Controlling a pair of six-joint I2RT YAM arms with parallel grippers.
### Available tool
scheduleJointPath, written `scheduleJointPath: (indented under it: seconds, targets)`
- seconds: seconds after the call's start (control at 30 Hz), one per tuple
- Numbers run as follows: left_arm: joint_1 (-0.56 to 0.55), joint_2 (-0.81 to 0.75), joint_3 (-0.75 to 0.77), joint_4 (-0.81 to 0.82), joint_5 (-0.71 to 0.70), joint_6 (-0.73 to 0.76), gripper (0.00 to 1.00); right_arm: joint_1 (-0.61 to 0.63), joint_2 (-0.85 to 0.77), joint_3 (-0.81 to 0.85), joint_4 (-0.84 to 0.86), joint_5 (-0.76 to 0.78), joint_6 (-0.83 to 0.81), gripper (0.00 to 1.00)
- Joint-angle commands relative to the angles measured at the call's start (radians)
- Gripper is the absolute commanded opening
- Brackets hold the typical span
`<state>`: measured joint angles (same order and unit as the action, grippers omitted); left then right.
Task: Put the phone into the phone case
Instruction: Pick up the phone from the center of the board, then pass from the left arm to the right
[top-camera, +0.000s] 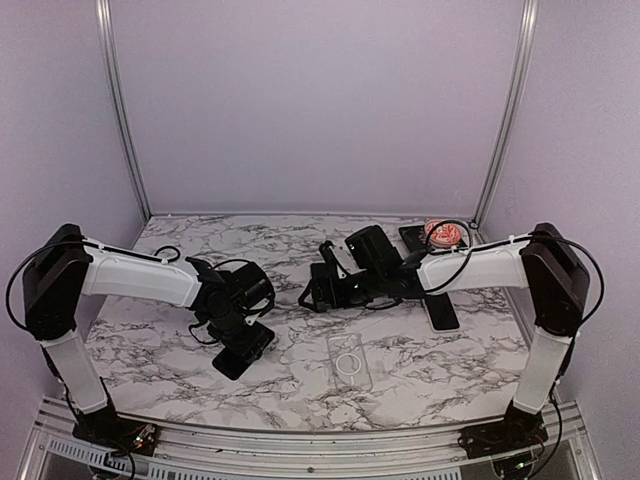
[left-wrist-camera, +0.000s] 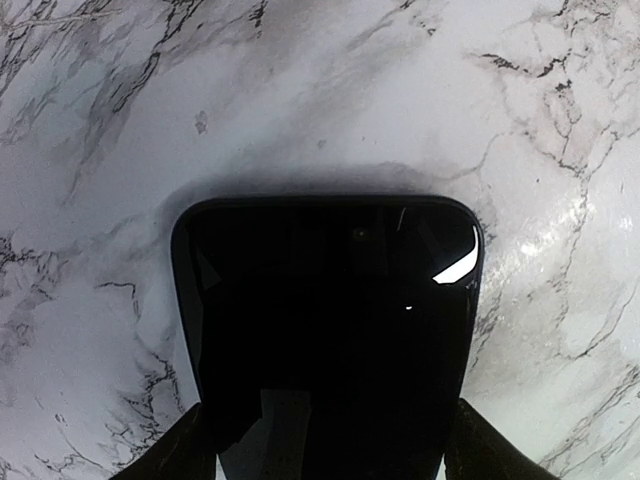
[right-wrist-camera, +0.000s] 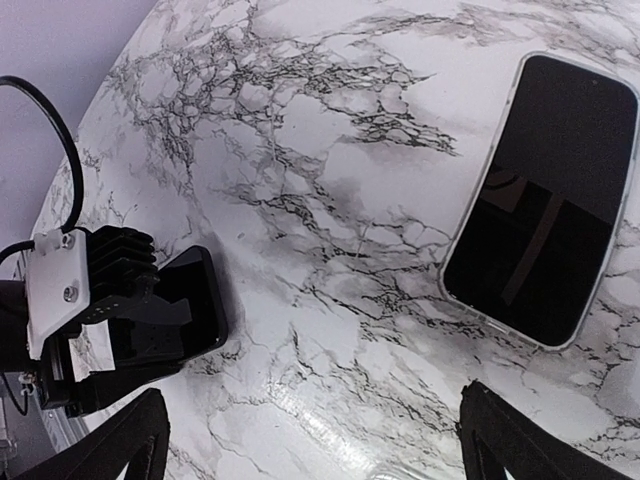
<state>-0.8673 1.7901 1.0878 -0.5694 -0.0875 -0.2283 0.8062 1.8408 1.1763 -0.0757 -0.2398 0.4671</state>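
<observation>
A white marble tabletop (top-camera: 280, 240) under lilac walls holds one clear phone case (top-camera: 349, 362) at lower centre. There is one black phone (top-camera: 243, 352) at lower left, apart from the case, and at the right a black slab (top-camera: 441, 312) and a second black slab (top-camera: 412, 237). Of the two claws, the left gripper (left-wrist-camera: 330, 445) pinches the phone's long edges, and the right gripper (right-wrist-camera: 312, 400) gapes wide, holding nothing.
</observation>
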Motion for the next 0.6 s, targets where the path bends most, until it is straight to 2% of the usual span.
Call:
scheduleJointPath:
  seconds: [0.0, 0.33, 0.43, 0.57]
  targets:
    - [-0.013, -0.126, -0.082, 0.140, -0.097, -0.027, 0.36, -0.008, 0.015, -0.007, 0.097, -0.095, 0.039, 0.99]
    - [-0.057, -0.291, -0.284, 0.456, -0.196, -0.047, 0.33, 0.038, 0.164, 0.051, 0.284, -0.249, 0.127, 0.97]
    - [-0.059, -0.292, -0.309, 0.487, -0.206, -0.046, 0.32, 0.047, 0.214, 0.063, 0.400, -0.349, 0.186, 0.96]
    - [-0.064, -0.291, -0.315, 0.503, -0.210, -0.041, 0.32, 0.070, 0.281, 0.115, 0.428, -0.389, 0.216, 0.94]
